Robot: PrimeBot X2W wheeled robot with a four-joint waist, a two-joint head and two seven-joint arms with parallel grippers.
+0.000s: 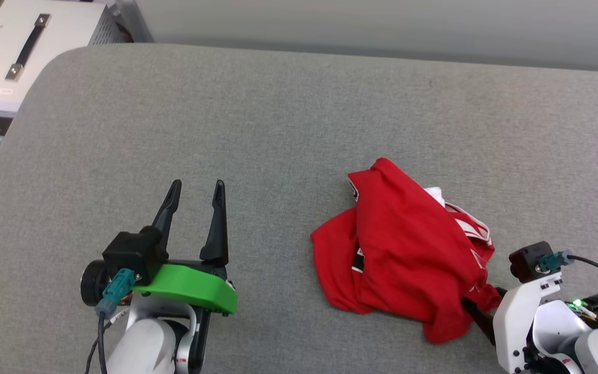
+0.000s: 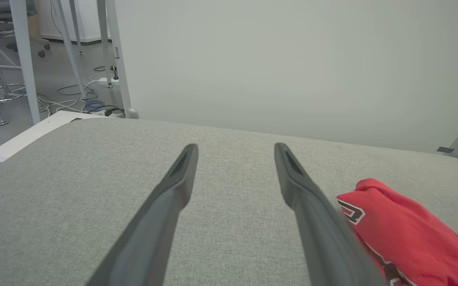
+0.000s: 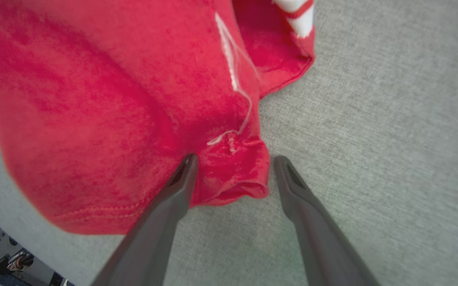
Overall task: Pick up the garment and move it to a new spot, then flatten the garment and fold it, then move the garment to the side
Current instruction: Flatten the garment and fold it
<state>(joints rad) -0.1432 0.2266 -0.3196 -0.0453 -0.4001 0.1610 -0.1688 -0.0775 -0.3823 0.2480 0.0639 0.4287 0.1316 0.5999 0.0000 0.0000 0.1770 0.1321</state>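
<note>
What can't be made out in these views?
1. Head view: folds of the crumpled red jersey shirt hide its front print; only black-and-white slivers show.
2. Head view: one finger of the right gripper covers a bit of the shirt.
3. Right wrist view: whether the open fingers touch the bunched fold between them is unclear.
4. Left wrist view: one finger of the open left gripper and the right edge cut off the shirt.
</note>
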